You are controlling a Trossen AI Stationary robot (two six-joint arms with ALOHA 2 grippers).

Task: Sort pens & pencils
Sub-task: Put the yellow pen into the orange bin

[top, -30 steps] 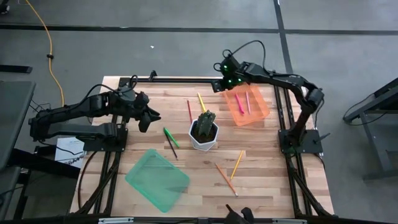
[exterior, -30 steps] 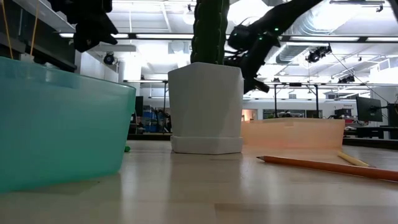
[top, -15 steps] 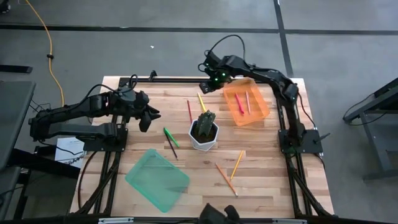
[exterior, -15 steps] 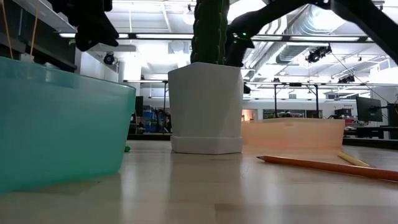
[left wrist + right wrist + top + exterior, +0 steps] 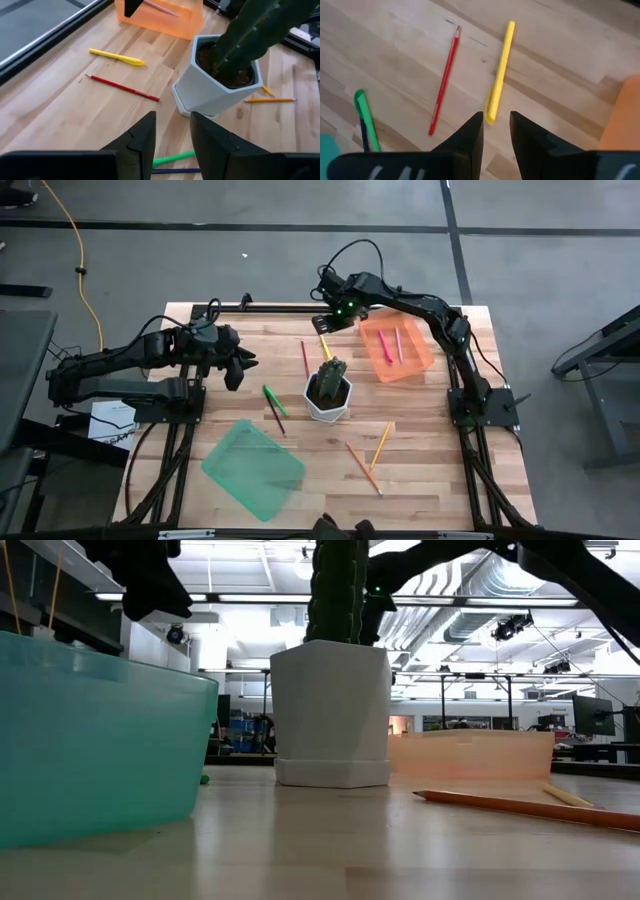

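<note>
My right gripper (image 5: pixel 323 322) (image 5: pixel 496 125) hovers open by a narrow gap over the far end of the yellow pen (image 5: pixel 324 344) (image 5: pixel 500 70), which lies flat on the table. The red pencil (image 5: pixel 304 357) (image 5: pixel 444 82) lies beside it. The green pen (image 5: pixel 274 399) (image 5: pixel 366 117) and the dark pencil (image 5: pixel 276 418) lie crossed left of the pot. Two pink sticks (image 5: pixel 383 345) rest in the orange tray (image 5: pixel 415 360). The orange pencil (image 5: pixel 362 467) and the yellow-orange pencil (image 5: pixel 381 444) lie nearer. My left gripper (image 5: pixel 243 367) (image 5: pixel 172 125) waits at the left, slightly open, above the table.
A white pot with a cactus (image 5: pixel 328 392) stands mid-table, just on the near side of the yellow pen. A green tray (image 5: pixel 253 468) sits at the near left. Bare wood shows between the pot and the near edge, around the two pencils.
My right gripper has swung from the orange tray's far left corner toward the table's left and now stands over the yellow pen. My left arm and all the sticks have stayed put.
</note>
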